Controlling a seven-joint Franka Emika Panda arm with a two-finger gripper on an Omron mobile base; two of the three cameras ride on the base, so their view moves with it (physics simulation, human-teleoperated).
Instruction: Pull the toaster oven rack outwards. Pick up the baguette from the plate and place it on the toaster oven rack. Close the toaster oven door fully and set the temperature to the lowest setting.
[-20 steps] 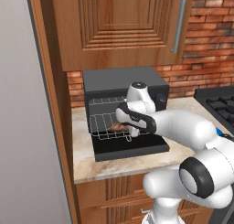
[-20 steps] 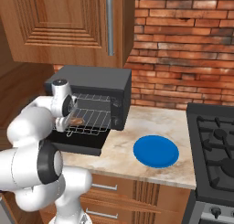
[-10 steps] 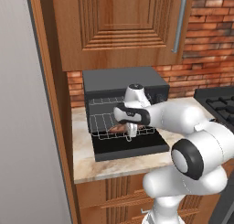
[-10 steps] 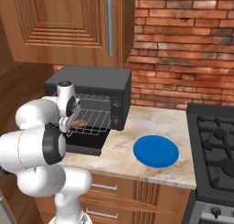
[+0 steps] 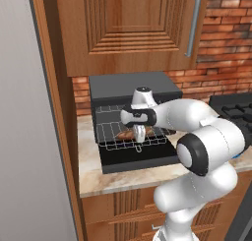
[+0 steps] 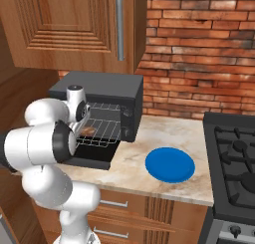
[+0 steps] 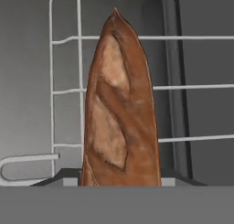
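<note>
Since a second ago: elbow swung up, upper arm now higher in the left base view; tool [image 5: 140, 135] kept low over pulled-out thin silver wire rack [image 5: 110, 132]. Small slim brown baguette [image 7: 119, 109] lying on rack wires, pointed end aimed away from hand camera, middle between dark fingertips [image 7: 55, 178]. Tool jaws partly apart, one either side of bread; contact or grip cannot be told. Rack drawn out over lowered flat dark door panel [image 5: 133, 159] of dark grey matte box-shaped toaster oven [image 6: 107, 88]. Front wire loop of rack at lower left in hand view. Oven at left end of pale marble worktop [image 6: 144, 161], under wooden wall cabinet [image 6: 74, 24]. Bright blue round plate [image 6: 169, 164] bare, well apart to right of oven. Black stove [image 6: 234, 153] at right.
</note>
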